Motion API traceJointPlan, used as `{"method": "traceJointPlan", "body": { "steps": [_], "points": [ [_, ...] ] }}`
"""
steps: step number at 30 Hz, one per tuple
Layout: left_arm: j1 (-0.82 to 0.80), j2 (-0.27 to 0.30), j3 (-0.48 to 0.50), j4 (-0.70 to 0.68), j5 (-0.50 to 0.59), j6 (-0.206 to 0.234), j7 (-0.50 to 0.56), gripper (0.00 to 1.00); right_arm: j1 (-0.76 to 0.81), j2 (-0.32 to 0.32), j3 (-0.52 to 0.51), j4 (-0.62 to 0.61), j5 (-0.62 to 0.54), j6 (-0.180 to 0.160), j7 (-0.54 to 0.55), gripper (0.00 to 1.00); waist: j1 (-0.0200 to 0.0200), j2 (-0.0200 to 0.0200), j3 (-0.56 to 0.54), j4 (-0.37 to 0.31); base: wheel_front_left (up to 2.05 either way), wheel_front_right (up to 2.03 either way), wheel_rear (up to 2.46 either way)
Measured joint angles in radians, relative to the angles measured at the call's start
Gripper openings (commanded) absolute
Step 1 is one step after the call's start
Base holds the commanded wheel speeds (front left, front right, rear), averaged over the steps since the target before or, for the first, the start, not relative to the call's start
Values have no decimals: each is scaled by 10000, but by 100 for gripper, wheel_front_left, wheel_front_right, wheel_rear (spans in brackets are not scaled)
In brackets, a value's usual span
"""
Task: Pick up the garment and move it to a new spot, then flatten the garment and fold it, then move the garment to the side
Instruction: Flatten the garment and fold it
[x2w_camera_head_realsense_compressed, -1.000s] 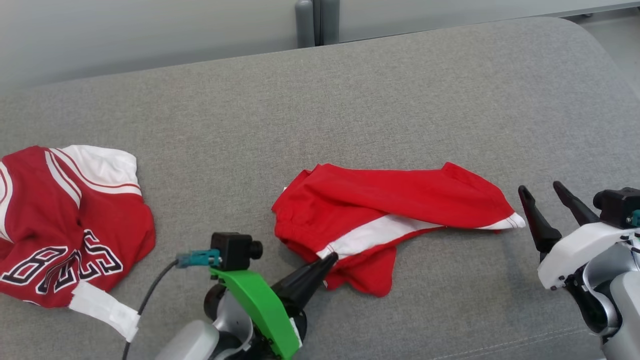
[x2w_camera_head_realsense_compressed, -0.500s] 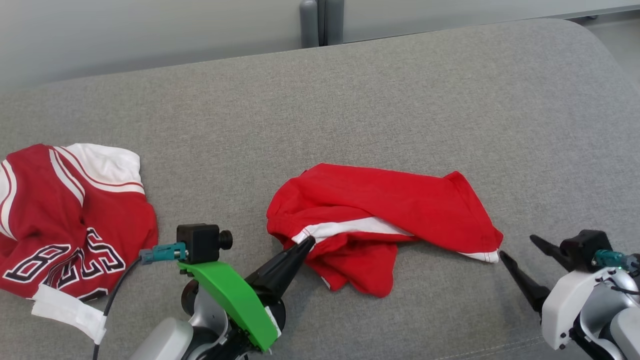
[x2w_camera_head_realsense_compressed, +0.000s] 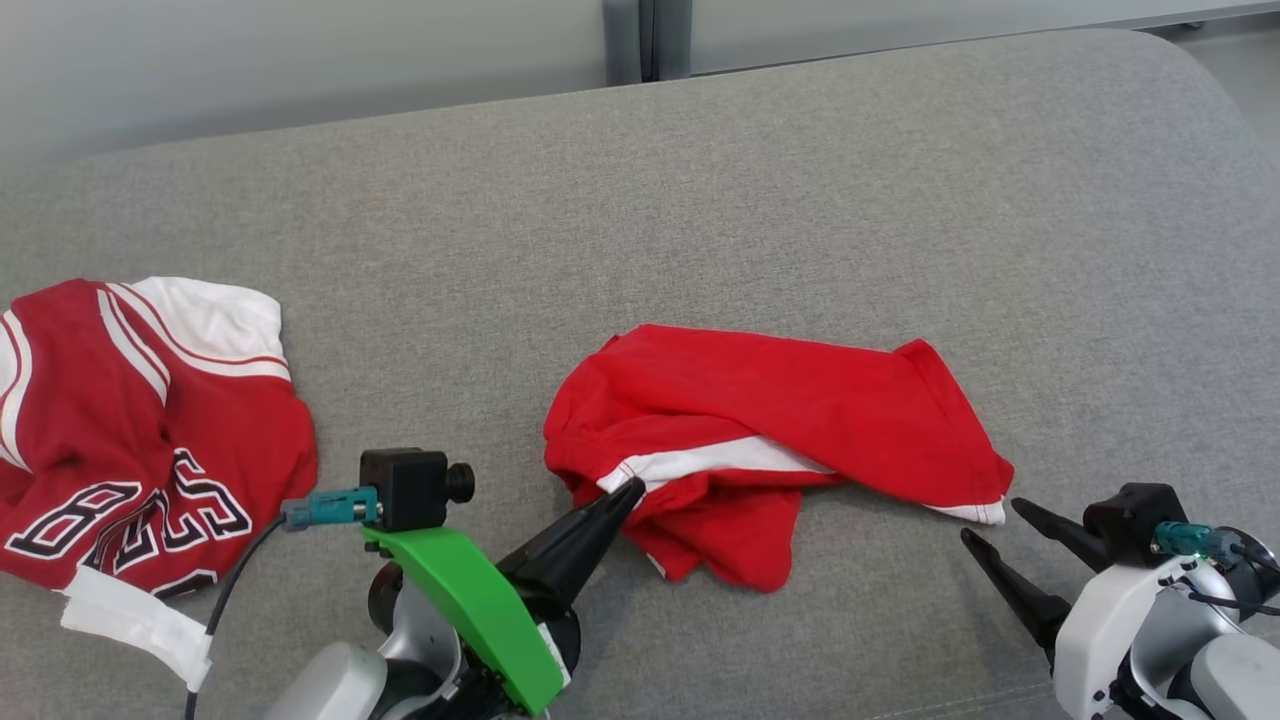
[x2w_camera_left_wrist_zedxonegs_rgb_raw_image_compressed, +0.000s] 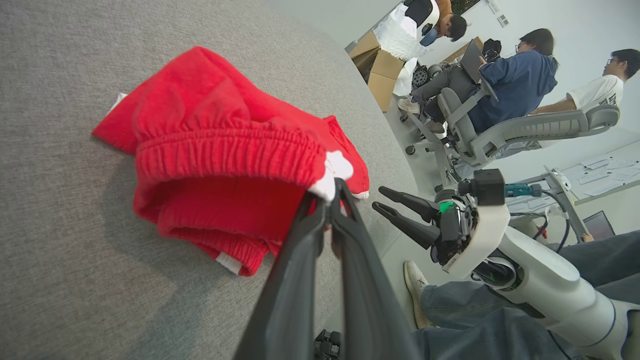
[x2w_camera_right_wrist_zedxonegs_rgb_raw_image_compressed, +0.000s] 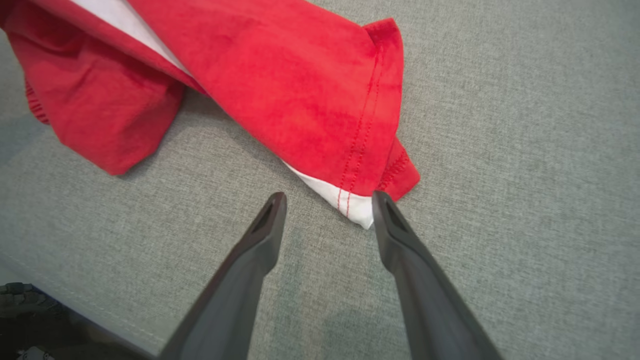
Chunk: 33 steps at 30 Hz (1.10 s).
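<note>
My left gripper (x2w_camera_head_realsense_compressed: 632, 490) pinches the waistband end of the red garment (x2w_camera_head_realsense_compressed: 770, 430), which lies crumpled in the middle of the grey cushion (x2w_camera_head_realsense_compressed: 700, 200); my right gripper (x2w_camera_head_realsense_compressed: 990, 519) stands spread just beside its hem corner, holding nothing. I judge the flattening only begun, with folding and the move aside left. Beyond the cushion, people (x2w_camera_left_wrist_zedxonegs_rgb_raw_image_compressed: 515, 80) sit on office chairs (x2w_camera_left_wrist_zedxonegs_rgb_raw_image_compressed: 500, 137) near cardboard boxes (x2w_camera_left_wrist_zedxonegs_rgb_raw_image_compressed: 382, 67).

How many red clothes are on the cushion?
2. Red shorts in the middle, pinched by the left gripper; a red jersey at the left, partly out of frame.
</note>
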Motion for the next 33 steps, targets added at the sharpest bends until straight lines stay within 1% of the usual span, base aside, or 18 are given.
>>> {"method": "traceJointPlan", "body": {
  "steps": [3,9,11,12,14,15,18,20,23,25,26,27,28,30,32,33],
  "points": [
    [0,10,-2,-119,0,13,54,0,-20,-125,31,73,15,0,-6,87,0,0,59,90,0,0,0],
    [4,73,46,-242,0,196,56,0,-296,-194,65,362,132,0,-94,80,0,0,147,218,0,0,0],
    [11,75,48,-322,0,221,58,0,-373,-207,142,472,190,0,-98,79,0,0,152,233,0,0,0],
    [16,75,52,-368,0,253,58,0,-390,-215,188,523,192,0,-98,80,0,0,155,240,0,0,0],
    [32,75,56,-407,0,278,58,0,-393,-213,255,593,234,0,-100,79,0,0,164,252,0,0,0],
    [44,75,56,-414,0,316,58,0,-393,-215,301,637,299,0,-98,75,0,0,167,257,0,0,0],
    [117,75,61,-460,0,349,58,0,-393,-219,476,734,364,0,-98,76,0,0,177,263,0,0,0],
    [158,75,63,-477,0,355,58,0,-395,-226,529,794,378,0,-98,74,0,0,185,259,0,0,0],
    [158,75,81,-523,0,362,58,0,-415,-226,593,895,430,0,-102,74,0,0,190,242,0,0,0],
    [158,75,84,-562,0,364,58,0,-437,-224,642,957,453,0,-105,76,0,0,188,226,0,0,0],
    [158,75,86,-581,0,364,58,0,-461,-222,677,986,454,0,-107,80,0,0,187,218,0,0,0],
    [158,77,88,-608,0,366,58,0,-496,-222,719,1016,454,0,-138,80,0,0,187,209,0,0,0],
    [158,77,88,-639,0,387,58,0,-556,-221,777,1049,454,0,-180,77,0,0,188,200,0,0,0],
    [158,77,86,-681,0,439,59,0,-692,-215,848,1085,454,0,-180,76,0,0,187,186,0,0,0],
    [160,79,82,-708,0,441,71,0,-800,-211,922,1141,479,0,-180,73,0,0,192,181,0,0,0],
    [160,77,81,-723,0,441,71,0,-832,-209,953,1166,502,0,-180,73,0,0,197,183,0,0,0]
  ]
}}
